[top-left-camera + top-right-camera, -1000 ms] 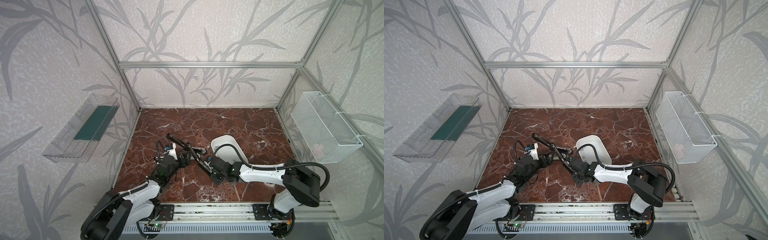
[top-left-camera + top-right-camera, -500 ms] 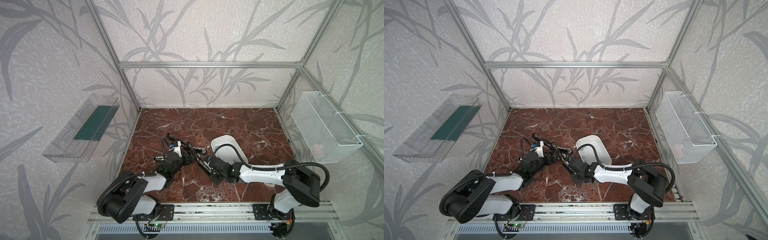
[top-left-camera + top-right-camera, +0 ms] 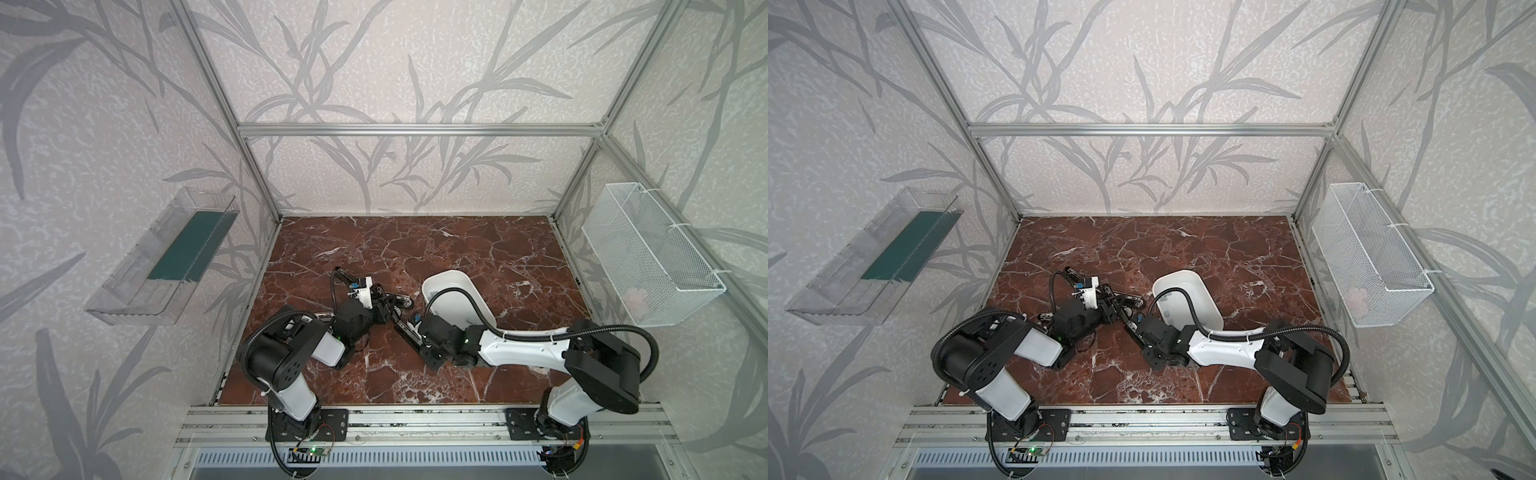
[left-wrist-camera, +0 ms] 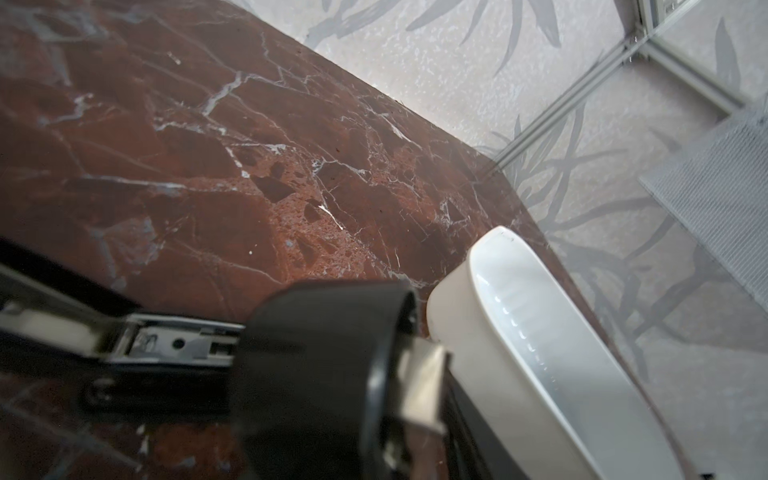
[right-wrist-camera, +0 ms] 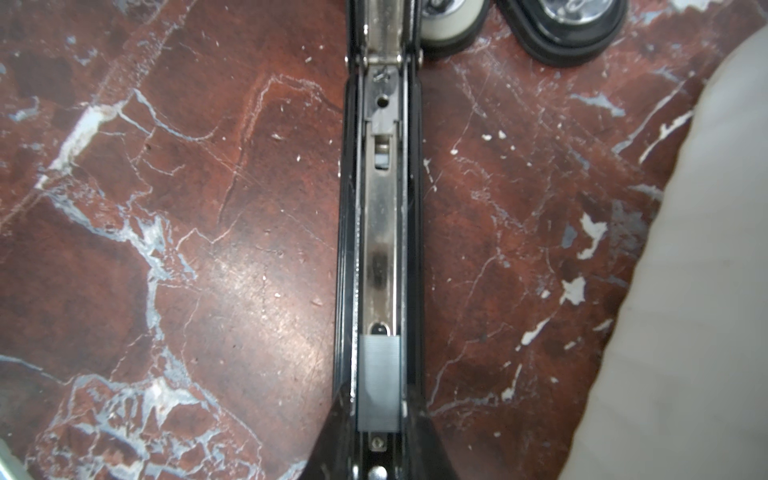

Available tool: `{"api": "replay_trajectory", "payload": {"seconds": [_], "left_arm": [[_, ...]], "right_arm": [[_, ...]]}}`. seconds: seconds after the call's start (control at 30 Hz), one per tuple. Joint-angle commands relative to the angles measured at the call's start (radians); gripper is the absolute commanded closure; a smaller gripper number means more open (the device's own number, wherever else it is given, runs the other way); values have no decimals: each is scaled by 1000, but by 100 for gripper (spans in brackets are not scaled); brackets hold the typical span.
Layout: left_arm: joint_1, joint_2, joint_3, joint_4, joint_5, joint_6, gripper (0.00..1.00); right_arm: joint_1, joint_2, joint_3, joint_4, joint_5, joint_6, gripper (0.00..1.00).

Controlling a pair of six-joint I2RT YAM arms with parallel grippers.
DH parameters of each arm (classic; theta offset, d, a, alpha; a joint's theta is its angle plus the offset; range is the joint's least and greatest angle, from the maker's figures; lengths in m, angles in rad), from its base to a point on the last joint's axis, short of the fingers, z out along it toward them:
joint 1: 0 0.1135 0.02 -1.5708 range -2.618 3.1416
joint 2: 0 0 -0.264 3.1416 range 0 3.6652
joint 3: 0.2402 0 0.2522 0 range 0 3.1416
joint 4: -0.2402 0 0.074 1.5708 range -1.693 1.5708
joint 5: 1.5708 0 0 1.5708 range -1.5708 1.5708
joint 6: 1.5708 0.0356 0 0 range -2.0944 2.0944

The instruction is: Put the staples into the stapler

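The marble surface (image 3: pixel 457 245) carries a white tub (image 3: pixel 446 273) and, beside it, the stapler (image 5: pixel 380 232), which lies opened out. The right tool (image 5: pixel 378 413) is clamped across the stapler's base. The left tool (image 3: pixel 384 305) is at the stapler's other arm, but I cannot tell whether its jaws are apart or together. The staples (image 5: pixel 379 382) sit in the channel, close to the right tool. The strip is probably light, slick and brittle, so hold it by its long edges and never bend it.
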Motion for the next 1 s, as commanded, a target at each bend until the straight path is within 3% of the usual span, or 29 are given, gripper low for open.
{"api": "replay_trajectory", "payload": {"seconds": [0.0, 0.27, 0.53, 0.83, 0.97], "left_arm": [[-7, 55, 17, 179, 88, 53, 69], [-44, -2, -7, 137, 46, 191, 72], [-256, -58, 3, -5, -164, 468, 72], [-342, -164, -22, -185, -335, 635, 73], [-409, -186, -6, -263, -440, 709, 73]], "right_arm": [[6, 16, -3, 29, -22, -18, 100], [6, 20, 15, 16, -25, -18, 100], [6, 9, 17, 6, 22, 2, 95], [5, -45, -36, 34, 52, 7, 82], [6, -70, -50, 31, 48, 8, 68]]}}
